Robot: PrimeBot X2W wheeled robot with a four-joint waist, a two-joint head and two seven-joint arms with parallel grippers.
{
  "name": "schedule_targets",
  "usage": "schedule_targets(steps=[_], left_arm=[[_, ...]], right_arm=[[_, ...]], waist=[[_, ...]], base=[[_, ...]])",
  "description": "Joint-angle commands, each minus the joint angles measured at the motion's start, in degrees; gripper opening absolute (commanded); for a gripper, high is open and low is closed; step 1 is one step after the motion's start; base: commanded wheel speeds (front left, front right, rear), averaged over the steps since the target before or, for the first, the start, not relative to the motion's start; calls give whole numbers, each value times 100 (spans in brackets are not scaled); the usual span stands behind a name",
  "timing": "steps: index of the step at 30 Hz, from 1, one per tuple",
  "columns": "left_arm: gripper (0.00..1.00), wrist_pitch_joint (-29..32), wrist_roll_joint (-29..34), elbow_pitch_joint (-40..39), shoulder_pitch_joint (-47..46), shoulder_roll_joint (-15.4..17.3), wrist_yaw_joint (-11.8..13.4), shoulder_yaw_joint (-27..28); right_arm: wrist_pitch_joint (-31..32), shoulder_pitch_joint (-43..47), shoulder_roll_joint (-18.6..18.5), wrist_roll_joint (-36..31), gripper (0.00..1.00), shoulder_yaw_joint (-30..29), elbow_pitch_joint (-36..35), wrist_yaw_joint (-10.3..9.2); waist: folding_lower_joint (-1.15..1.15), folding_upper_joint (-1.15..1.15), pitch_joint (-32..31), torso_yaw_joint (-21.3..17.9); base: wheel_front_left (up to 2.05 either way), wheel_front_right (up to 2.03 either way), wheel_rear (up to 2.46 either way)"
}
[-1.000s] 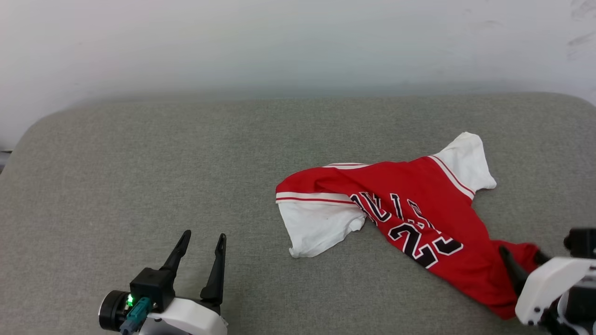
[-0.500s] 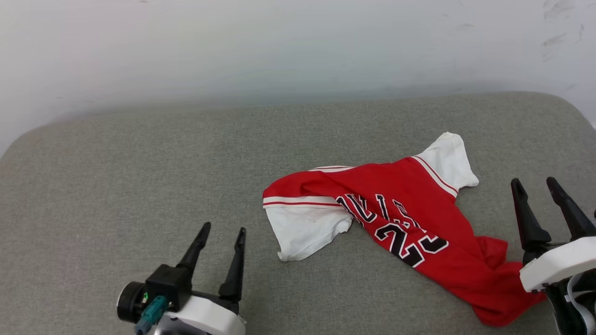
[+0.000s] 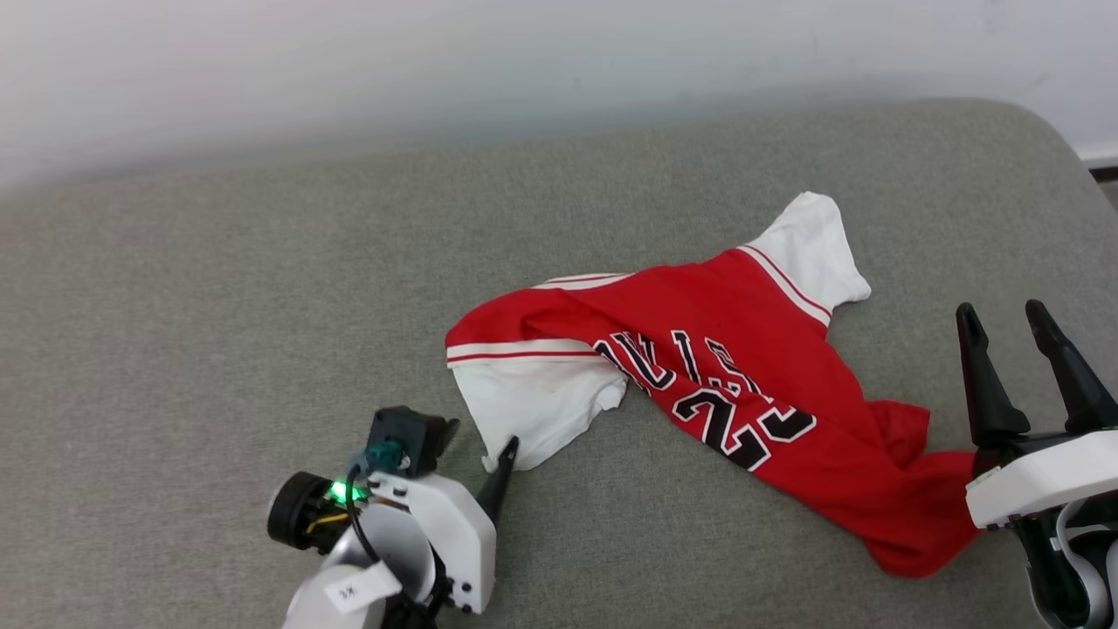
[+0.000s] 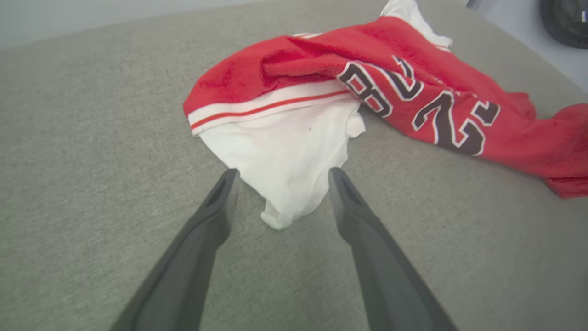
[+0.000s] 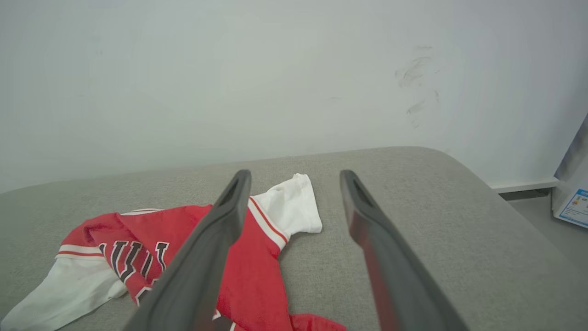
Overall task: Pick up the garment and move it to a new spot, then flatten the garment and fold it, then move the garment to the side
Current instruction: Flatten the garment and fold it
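Observation:
The garment (image 3: 716, 367) is a red jersey shirt with white sleeves and black lettering, lying crumpled on a grey cushion (image 3: 218, 306). My left gripper (image 3: 482, 434) is open at the end of the near white sleeve (image 3: 533, 411). In the left wrist view the gripper (image 4: 282, 172) has one finger on each side of that sleeve's tip (image 4: 280, 216), with the red body (image 4: 413, 69) beyond. My right gripper (image 3: 1000, 307) is open and about level, just right of the red hem (image 3: 917, 524). In the right wrist view the gripper (image 5: 295, 174) holds nothing, with the garment (image 5: 138, 225) below and left.
A pale wall (image 3: 524, 61) runs behind the cushion. The cushion's rounded right end (image 5: 464, 174) drops to the floor, where a box with a printed label (image 5: 572, 202) stands. Bare grey cushion stretches to the left of the garment.
The head camera has shifted. My left gripper has turned and moved right up to the white sleeve. My right gripper rose from the red hem and now points about level.

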Motion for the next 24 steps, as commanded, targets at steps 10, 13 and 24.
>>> schedule_targets(steps=[10,13,24], left_arm=[[100,326,95,591,-479,134,211,59],[100,372,40,797,-520,101,178,17],[0,18,-228,892,-427,168,183,179]], right_arm=[[-214,-136,151,-49,100,58,87,-5],[-262,-110,163,-60,100,52,138,-5],[-332,-91,183,-87,100,37,344,-5]], waist=[[0,0,585,-267],[0,0,633,-256],[0,0,502,-88]], base=[[0,0,0],[0,0,0],[0,0,0]])
